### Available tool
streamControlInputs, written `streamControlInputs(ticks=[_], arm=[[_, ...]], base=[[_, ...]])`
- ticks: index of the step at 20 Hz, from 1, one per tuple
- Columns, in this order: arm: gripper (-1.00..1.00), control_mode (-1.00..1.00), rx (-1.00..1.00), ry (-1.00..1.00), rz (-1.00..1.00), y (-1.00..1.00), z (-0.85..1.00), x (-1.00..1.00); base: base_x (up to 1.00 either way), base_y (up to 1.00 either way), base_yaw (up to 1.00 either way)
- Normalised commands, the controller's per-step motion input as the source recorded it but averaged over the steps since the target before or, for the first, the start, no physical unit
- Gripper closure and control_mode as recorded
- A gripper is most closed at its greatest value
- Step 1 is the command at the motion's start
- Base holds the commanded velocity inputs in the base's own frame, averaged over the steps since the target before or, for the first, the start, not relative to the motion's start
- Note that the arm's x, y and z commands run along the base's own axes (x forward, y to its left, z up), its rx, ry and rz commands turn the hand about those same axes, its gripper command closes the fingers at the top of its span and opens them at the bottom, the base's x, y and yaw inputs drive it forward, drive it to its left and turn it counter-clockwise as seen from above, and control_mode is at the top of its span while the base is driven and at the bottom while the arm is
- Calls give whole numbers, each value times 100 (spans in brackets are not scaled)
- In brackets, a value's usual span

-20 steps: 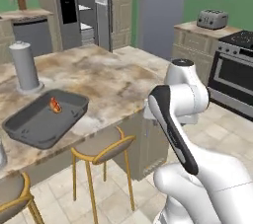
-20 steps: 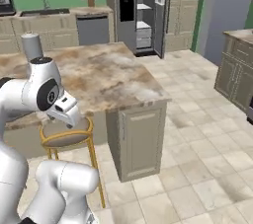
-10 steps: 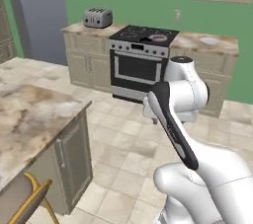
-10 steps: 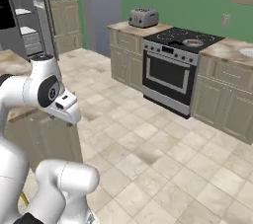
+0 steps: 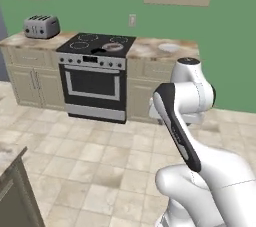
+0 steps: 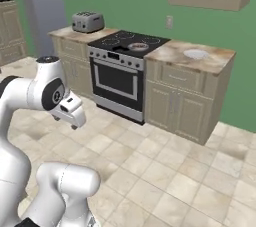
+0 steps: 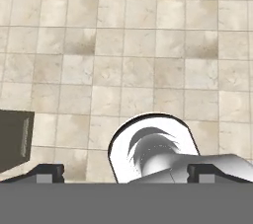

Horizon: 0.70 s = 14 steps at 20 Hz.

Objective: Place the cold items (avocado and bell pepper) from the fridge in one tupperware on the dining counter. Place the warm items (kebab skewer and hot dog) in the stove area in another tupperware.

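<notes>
I see the stove (image 5: 96, 46) ahead against the green wall, a toaster (image 5: 41, 26) on the desk to its left and a white plate (image 5: 169, 48) on the desk to its right. A small round pan (image 6: 138, 47) sits on a burner. My jaws (image 7: 125, 170) hang released, holding nothing, pointing down at the tiled floor (image 7: 126, 45). The dining desk's corner (image 5: 15, 191) shows near left.

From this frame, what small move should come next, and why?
Probably drive the base closer to the black-topped steel stove: it stands across bare tiled floor, beyond reach. The open hand holds nothing and points at the floor.
</notes>
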Motion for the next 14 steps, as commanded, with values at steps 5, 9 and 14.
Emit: streamControlInputs(ticks=[5,9,14], arm=[[-100,100,0,0,0,0,0,0],[-100,100,0,0,0,0,0,0],[-100,100,0,0,0,0,0,0]], base=[[100,-22,-18],[100,-15,-25],[100,-12,-25]])
